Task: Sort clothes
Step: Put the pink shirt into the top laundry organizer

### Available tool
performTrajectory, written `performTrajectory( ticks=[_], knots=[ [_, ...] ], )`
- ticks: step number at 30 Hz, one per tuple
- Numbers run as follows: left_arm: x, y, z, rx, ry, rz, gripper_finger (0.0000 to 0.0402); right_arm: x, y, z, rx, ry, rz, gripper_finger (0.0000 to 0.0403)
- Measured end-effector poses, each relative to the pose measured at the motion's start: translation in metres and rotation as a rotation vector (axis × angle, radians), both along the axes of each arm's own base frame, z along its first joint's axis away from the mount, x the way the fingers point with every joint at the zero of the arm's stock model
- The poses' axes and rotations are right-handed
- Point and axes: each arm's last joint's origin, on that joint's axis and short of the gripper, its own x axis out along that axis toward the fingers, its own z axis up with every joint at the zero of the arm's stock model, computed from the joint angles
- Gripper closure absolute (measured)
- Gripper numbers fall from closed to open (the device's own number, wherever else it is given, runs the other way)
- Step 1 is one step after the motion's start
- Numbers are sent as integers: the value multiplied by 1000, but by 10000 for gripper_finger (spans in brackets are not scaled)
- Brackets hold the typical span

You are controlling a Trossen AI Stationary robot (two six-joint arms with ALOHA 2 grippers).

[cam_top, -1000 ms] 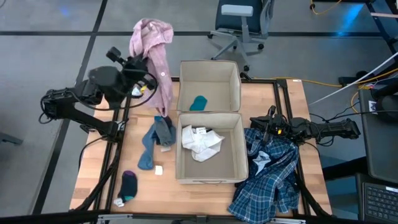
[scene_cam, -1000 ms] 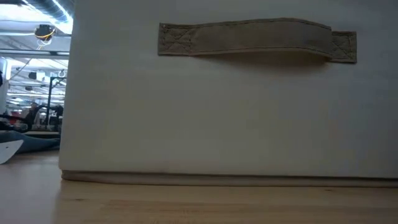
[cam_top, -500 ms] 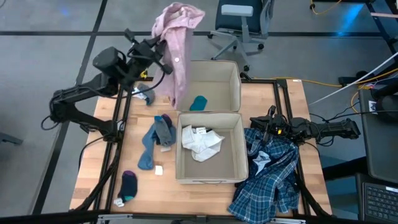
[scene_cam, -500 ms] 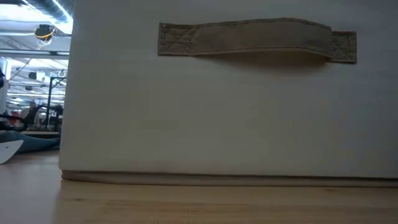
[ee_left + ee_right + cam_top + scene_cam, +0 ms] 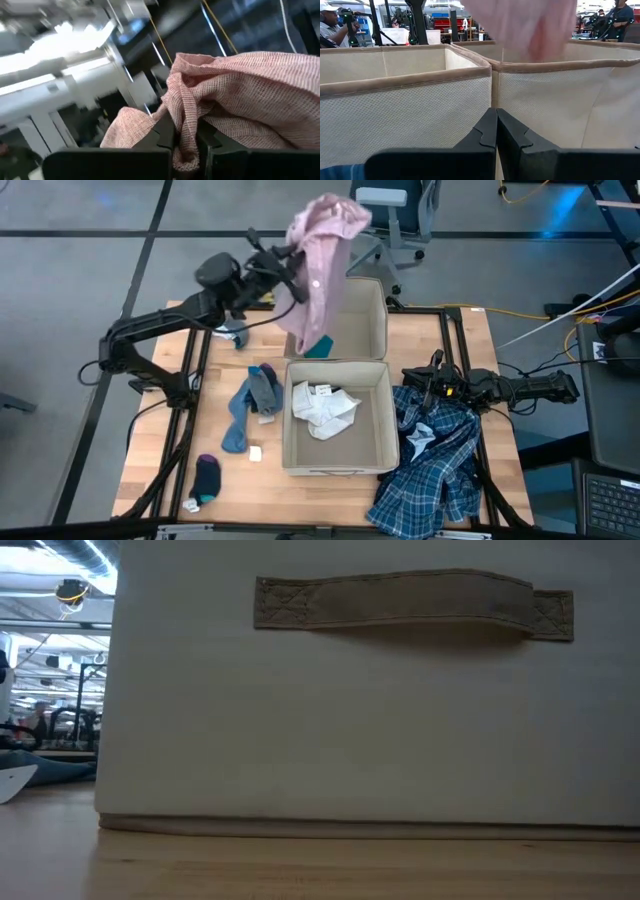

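High view shows the left tool [image 5: 290,265] clamped on the pink shirt [image 5: 322,255], and it has moved further toward the far bin [image 5: 378,300] since a second ago; the shirt now hangs below the tool over this bin's left edge, partly covering the teal sock [image 5: 322,347]. Before, it hung just left of the far bin. The right tool [image 5: 408,377] stays closed and empty, beside the near bin [image 5: 390,430], touching the plaid shirt [image 5: 435,465].
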Motion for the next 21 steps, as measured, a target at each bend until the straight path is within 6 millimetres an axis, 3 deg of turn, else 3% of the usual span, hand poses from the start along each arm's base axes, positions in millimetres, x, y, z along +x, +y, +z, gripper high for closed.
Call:
performTrajectory(
  ticks=[9,21],
  knots=[
    [25,26,-54,-193,298,42,387,0,0,0,1,0,0,395],
    [70,50,-134,-285,642,56,383,0,0,0,3,-1,0,395]
  ],
)
